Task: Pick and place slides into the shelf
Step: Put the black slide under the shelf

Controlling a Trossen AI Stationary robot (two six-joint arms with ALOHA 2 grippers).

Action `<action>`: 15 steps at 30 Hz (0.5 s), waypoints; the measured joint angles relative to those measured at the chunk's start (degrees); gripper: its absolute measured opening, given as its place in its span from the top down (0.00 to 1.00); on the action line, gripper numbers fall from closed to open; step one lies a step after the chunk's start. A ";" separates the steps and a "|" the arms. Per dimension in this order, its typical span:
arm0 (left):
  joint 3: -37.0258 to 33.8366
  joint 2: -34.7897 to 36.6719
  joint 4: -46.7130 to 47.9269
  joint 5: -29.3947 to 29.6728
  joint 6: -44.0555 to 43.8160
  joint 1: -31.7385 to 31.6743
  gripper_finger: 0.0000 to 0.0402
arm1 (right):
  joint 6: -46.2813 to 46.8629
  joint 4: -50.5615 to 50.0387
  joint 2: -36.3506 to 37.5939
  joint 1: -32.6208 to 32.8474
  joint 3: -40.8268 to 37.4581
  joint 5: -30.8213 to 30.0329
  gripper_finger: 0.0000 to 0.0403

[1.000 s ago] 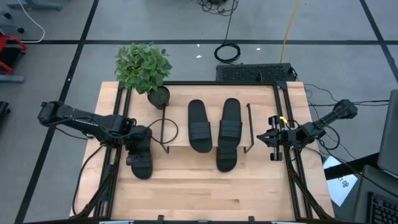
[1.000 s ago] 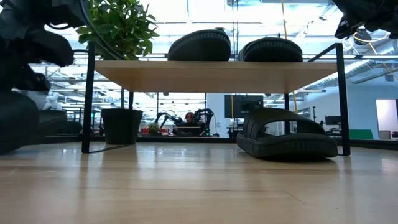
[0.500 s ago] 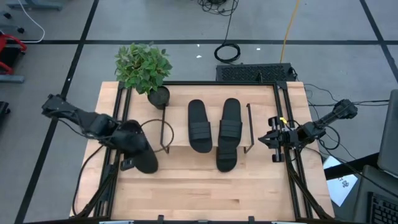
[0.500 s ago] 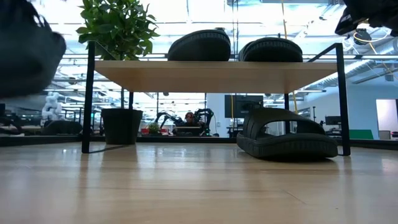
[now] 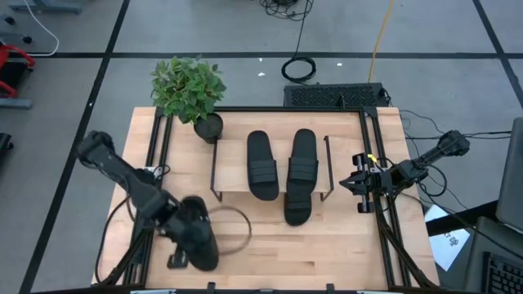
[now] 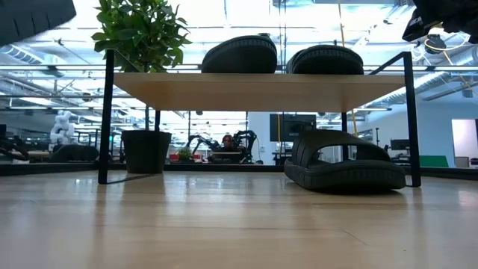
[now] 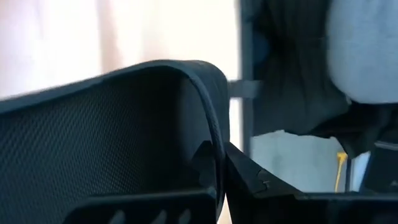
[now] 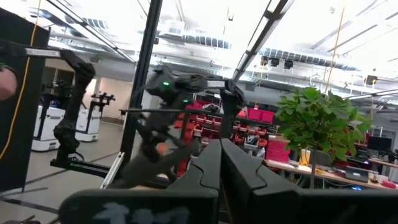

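Slide (image 5: 198, 242) is carried by the left gripper (image 5: 184, 245) over the table's front-left, clamped at the strap's edge; judged light, flexible foam, best pinched by the strap. Right gripper (image 5: 360, 181) is parked, closed empty.

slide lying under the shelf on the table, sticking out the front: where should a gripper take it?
Judged from the high view, take the slide under the shelf by its exposed end, coming from the table's front edge. The shelf board covers the rest, so top access is blocked. In the low view its ribbed strap sits high under the board, a possible hold if approached low and level.
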State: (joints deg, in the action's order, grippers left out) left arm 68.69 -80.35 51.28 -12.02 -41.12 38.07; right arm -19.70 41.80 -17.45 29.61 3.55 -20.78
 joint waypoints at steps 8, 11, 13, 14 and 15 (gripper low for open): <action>15.00 -14.13 -4.22 -4.15 9.11 1.52 1.00 | 0.16 0.00 -0.01 0.00 0.00 -0.02 1.00; 18.88 -18.70 -3.70 -8.88 13.94 -0.17 1.00 | 0.39 0.02 -0.01 0.00 0.00 -0.04 1.00; 20.11 -20.46 -2.96 -11.12 17.50 -1.91 1.00 | 0.40 0.08 -0.01 0.00 0.00 -0.03 1.00; 20.19 -20.94 -2.96 -12.40 19.31 -2.97 1.00 | 0.42 0.22 -0.01 0.00 0.00 -0.04 1.00; 20.21 -21.24 -2.94 -13.12 21.08 -3.99 1.00 | 0.47 0.48 -0.01 0.00 0.00 -0.02 1.00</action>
State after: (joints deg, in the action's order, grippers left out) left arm 88.90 -101.59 48.33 -25.14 -20.03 34.07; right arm -19.23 42.28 -17.45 29.61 3.55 -20.79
